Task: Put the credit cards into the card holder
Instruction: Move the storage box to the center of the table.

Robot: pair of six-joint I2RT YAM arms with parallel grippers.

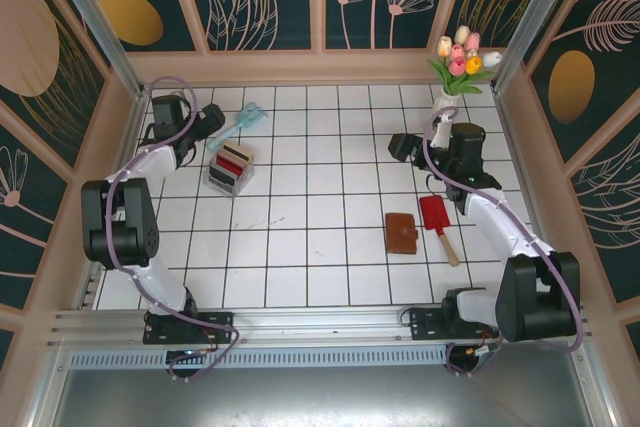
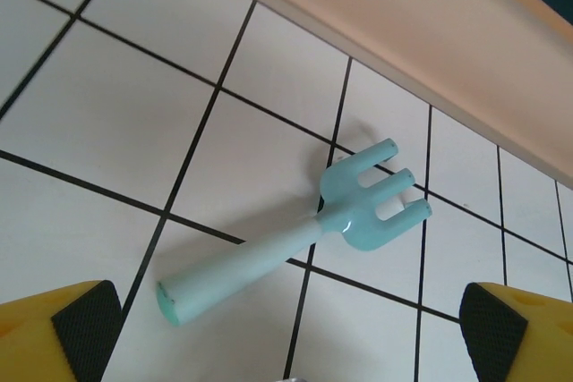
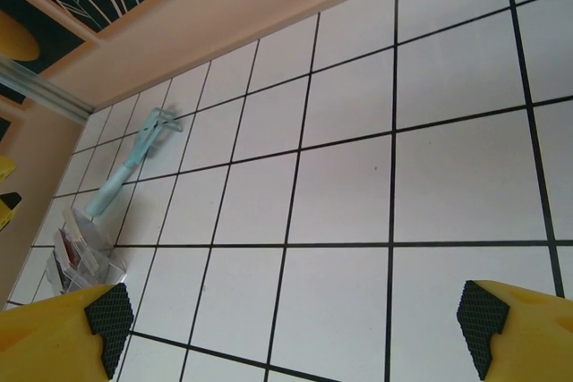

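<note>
Left hand (image 2: 288, 333) stands wide and empty, facing a pale blue plastic fork (image 2: 309, 234). Right hand (image 3: 291, 333) is wide and empty over the white tiled counter (image 3: 340, 194). The brown leather card holder (image 1: 402, 233) lies beside a red scoop (image 1: 435, 215).

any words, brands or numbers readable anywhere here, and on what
No text can be read in any view.
cards in the clear tray: any print is too small to read from above, and blurred in the right wrist view.
card holder: plain brown, no label visible.
pale blue fork: seen close up, no marking.
red scoop: no marking visible.
</note>
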